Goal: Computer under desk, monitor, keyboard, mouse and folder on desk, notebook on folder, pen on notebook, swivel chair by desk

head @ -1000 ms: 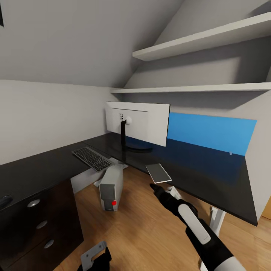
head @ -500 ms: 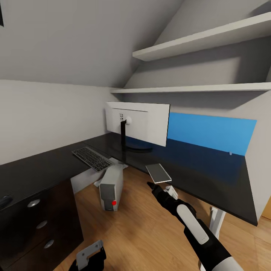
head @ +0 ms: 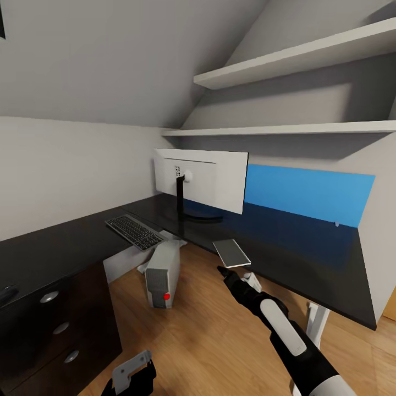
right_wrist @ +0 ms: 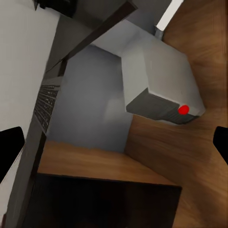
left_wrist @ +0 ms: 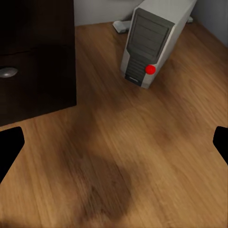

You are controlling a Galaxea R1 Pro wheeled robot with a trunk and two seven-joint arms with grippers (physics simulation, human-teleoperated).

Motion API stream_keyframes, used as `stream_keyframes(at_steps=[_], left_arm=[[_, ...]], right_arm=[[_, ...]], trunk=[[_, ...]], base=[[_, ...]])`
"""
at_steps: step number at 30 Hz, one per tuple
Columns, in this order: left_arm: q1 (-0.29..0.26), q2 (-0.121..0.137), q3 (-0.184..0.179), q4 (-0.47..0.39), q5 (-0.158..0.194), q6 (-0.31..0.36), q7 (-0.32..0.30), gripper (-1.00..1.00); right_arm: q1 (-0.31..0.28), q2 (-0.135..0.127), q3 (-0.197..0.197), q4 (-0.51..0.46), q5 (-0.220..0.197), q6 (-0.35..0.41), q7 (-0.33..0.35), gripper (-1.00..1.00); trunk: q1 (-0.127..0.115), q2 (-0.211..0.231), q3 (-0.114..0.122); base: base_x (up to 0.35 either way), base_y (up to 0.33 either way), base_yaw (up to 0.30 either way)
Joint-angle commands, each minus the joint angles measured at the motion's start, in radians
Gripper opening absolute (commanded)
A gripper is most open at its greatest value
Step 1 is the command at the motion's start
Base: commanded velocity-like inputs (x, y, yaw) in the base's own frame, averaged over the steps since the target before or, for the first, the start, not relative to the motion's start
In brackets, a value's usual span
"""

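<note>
Right, I see the computer (head: 162, 272) standing on the wooden floor (head: 203, 341) under the table (head: 286, 242), tilted a little, its red button facing me. The monitor (head: 201, 179) stands upright on the table in the corner, and the keyboard (head: 135, 231) lies on the table near it, toward my left. A flat grey pad (head: 231, 253) rests at the table's front edge, partly over it. My right hand (head: 221, 270) hovers just below that pad, over the floor; its wrist view puts the fingertips at both edges, so it is spread wide. My left hand (head: 132, 377) hangs low by the drawers (head: 55, 327), also spread wide, holding nothing.
</note>
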Motion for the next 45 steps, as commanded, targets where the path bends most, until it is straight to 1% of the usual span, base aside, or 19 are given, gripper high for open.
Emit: stream_keyframes(at_steps=[1, 4, 5, 8, 13, 20, 41, 45], left_arm=[[0.000, 0.000, -0.001, -0.002, 0.001, 0.009, 0.006, 1.00], [0.000, 0.000, 0.000, -0.002, 0.001, 0.009, 0.006, 1.00], [0.000, 0.000, -0.001, -0.002, 0.001, 0.009, 0.006, 1.00], [0.000, 0.000, 0.000, -0.002, 0.002, 0.009, 0.007, 1.00], [0.000, 0.000, 0.002, -0.002, 0.004, 0.009, 0.007, 1.00], [0.000, 0.000, 0.003, -0.001, 0.005, 0.009, 0.007, 1.00], [0.000, 0.000, 0.005, 0.003, 0.007, 0.010, 0.007, 1.00], [0.000, 0.000, 0.006, 0.005, 0.016, 0.010, 0.006, 1.00]], right_arm=[[-0.001, -0.001, -0.004, -0.001, -0.013, 0.000, -0.008, 1.00], [-0.001, -0.001, -0.016, 0.001, -0.030, 0.000, -0.009, 1.00], [-0.001, -0.001, -0.018, 0.001, -0.160, 0.000, -0.009, 1.00], [-0.001, -0.002, -0.021, 0.006, -0.184, 0.000, -0.011, 1.00], [-0.001, -0.002, -0.024, 0.013, -0.198, 0.000, -0.011, 1.00], [-0.001, -0.002, -0.025, 0.015, -0.202, -0.001, -0.010, 1.00], [-0.001, -0.010, -0.026, 0.010, -0.204, -0.002, -0.004, 1.00], [-0.001, -0.010, -0.026, 0.010, -0.203, -0.002, -0.004, 1.00]], trunk=[[0.000, 0.000, -0.001], [0.000, 0.000, -0.001], [0.004, -0.007, -0.004], [0.015, -0.028, -0.013], [0.034, -0.063, -0.029], [0.061, -0.112, -0.051], [0.142, -0.259, -0.117], [0.157, -0.287, -0.129]], base=[[0.000, 0.000, 0.000], [0.000, 0.000, 0.000], [0.000, 0.000, 0.000], [0.000, 0.000, 0.000], [0.000, 0.000, 0.000], [0.000, 0.000, 0.000], [0.000, 0.000, 0.000], [0.000, 0.000, 0.000]])
